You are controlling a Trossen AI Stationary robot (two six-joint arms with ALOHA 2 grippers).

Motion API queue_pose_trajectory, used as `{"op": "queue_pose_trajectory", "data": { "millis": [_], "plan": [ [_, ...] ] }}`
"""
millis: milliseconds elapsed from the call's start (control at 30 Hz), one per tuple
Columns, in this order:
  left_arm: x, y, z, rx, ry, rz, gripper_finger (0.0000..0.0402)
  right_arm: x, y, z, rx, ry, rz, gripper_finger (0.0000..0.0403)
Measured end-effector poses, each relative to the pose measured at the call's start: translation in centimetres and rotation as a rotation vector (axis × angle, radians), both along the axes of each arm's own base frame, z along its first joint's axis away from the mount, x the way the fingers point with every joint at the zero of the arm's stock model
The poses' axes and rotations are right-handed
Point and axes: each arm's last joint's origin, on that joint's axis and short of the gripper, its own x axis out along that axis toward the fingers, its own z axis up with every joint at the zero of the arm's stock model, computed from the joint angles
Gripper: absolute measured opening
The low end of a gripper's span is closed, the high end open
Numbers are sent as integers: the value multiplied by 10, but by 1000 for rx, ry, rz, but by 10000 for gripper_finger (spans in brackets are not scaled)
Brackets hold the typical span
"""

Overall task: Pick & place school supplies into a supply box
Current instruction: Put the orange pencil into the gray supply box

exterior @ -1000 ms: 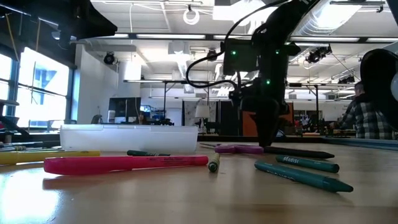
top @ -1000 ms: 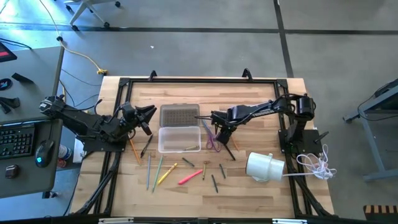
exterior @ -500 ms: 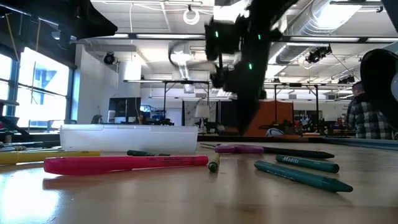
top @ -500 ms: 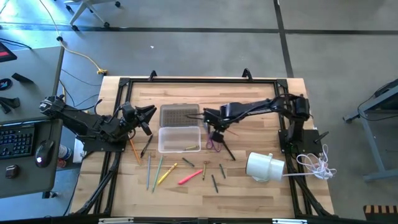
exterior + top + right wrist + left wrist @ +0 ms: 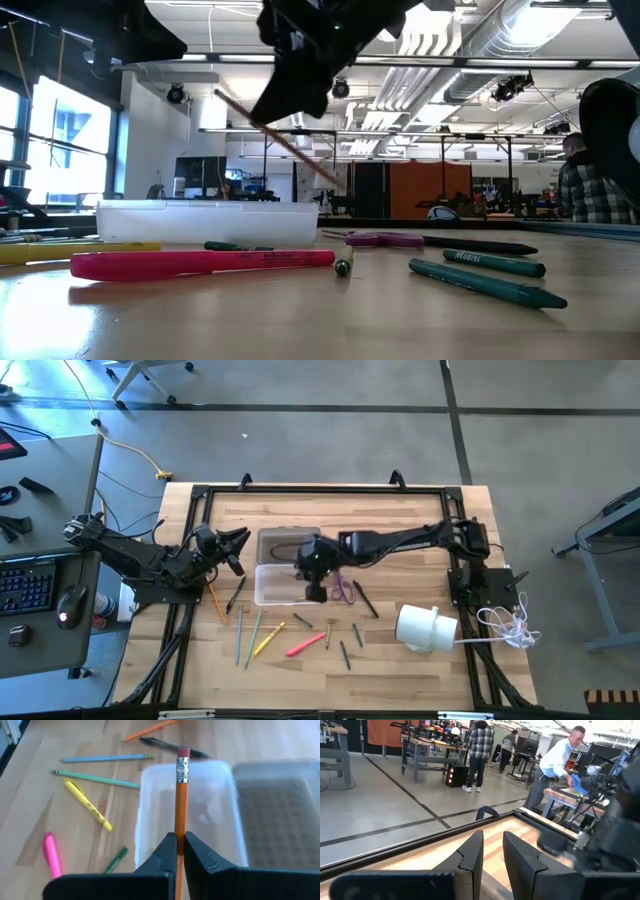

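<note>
My right gripper point(image 5: 180, 845) is shut on an orange pencil point(image 5: 181, 795) with a red eraser, high over the supply box point(image 5: 282, 584), a clear open case whose ribbed lid point(image 5: 288, 545) lies on its far side. In the low view the pencil point(image 5: 275, 135) slants above the box point(image 5: 205, 222). The other school supplies lie flat on the table: purple scissors point(image 5: 342, 588), a pink marker point(image 5: 305, 644), a yellow marker point(image 5: 268, 638), green pencils point(image 5: 250, 632) and dark pens point(image 5: 365, 600). My left gripper point(image 5: 492, 855) waits open at the table's left, holding nothing. My right gripper pinches the orange pencil's shaft point(image 5: 180, 827) between its two fingers point(image 5: 167, 852), some way from the eraser end point(image 5: 183, 754). The fingers slant down from the table's right. The pencil is lifted clear and tilted, its eraser end higher and toward the table's left.
A white cylinder point(image 5: 425, 628) lies at the near right with a white cord point(image 5: 510, 622) beside it. An orange pencil point(image 5: 214, 598) and a dark pen point(image 5: 236, 593) lie left of the box. People stand in the room beyond the table.
My right gripper has risen from the table beside the scissors and swung toward the table's left edge, rolling as it went. It now stands over the box with the orange pencil lifted clear.
</note>
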Motion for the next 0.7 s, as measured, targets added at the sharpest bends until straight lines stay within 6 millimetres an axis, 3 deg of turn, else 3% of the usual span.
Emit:
{"op": "queue_pose_trajectory", "data": {
  "millis": [167, 467, 700],
  "plan": [
    [0, 0, 0, 0, 0, 0, 111, 15, 9, -18, -88, -65, 50, 2],
    [0, 0, 0, 0, 0, 2, 111, 21, 10, -8, -173, -184, 96, 1],
    [0, 0, 0, 0, 0, 3, 111, 20, 5, -25, -123, -100, 130, 1]
  ]
}}
